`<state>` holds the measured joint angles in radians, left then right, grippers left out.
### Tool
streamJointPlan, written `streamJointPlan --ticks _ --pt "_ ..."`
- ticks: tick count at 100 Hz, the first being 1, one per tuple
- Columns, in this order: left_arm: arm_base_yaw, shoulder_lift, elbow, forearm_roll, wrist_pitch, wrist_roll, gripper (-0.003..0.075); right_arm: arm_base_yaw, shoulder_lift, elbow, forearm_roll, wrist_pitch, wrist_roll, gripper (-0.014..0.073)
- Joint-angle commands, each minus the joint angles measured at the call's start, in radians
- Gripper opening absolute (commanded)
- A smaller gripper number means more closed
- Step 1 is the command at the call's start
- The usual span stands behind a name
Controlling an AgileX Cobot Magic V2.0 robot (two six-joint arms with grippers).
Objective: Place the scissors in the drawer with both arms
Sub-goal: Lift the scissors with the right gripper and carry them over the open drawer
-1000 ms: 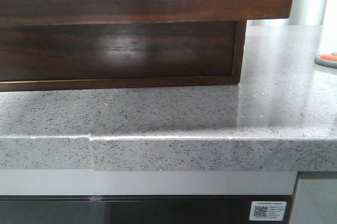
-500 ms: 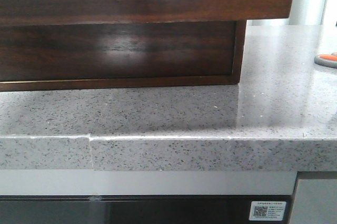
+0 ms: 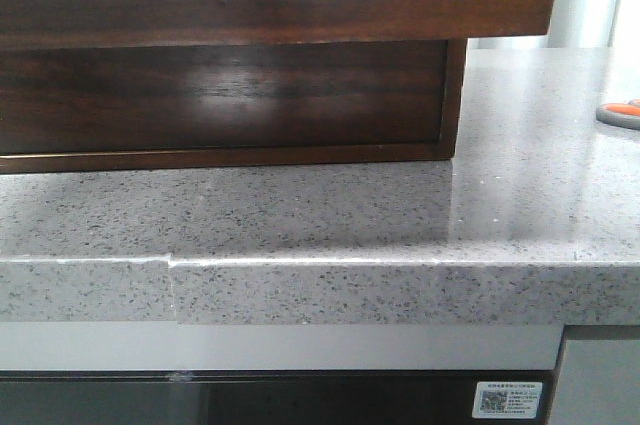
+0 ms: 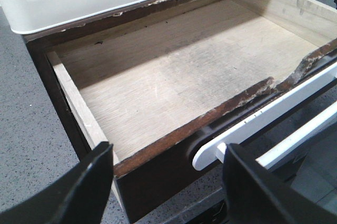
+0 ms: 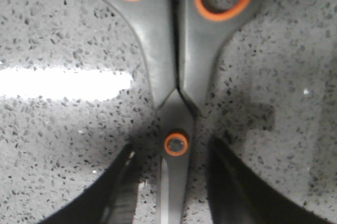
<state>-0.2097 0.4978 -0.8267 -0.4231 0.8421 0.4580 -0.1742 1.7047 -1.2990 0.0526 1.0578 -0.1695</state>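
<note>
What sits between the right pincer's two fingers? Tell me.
The scissors, lying on the speckled counter, pivot screw between the open fingers; seen in the right wrist view.

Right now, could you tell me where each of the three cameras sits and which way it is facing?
Front view: low, level with the counter, facing the drawer front; scissors at far right; no arm shows.
Left wrist view: above the open drawer, looking in; left gripper fingers apart.
Right wrist view: straight down on the scissors; right gripper straddles the pivot.
Front and left wrist share the drawer; front and right wrist share the scissors.
</note>
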Motion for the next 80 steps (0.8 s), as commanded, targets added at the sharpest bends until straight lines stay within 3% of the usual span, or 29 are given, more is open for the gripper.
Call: streamJointPlan --ticks 1,18,37,80 --pt "-0.009 0.015 -0.031 -0.033 -0.079 -0.003 0.0428 -0.003 -0.027 -0.023 0.016 0.001 -0.009 0.0160" --pt "-0.009 0.015 -0.031 -0.033 -0.079 -0.003 0.0428 -0.003 -0.027 -0.023 0.016 0.001 -0.009 0.0032" --pt "-0.009 0.015 -0.031 -0.033 -0.079 -0.003 0.0428 -0.003 -0.027 -0.023 0.016 0.002 -0.017 -0.0043" --pt "-0.009 0.015 -0.031 -0.031 -0.079 -0.003 0.0428 -0.003 -0.115 -0.026 0.014 -0.017 -0.025 -0.0062"
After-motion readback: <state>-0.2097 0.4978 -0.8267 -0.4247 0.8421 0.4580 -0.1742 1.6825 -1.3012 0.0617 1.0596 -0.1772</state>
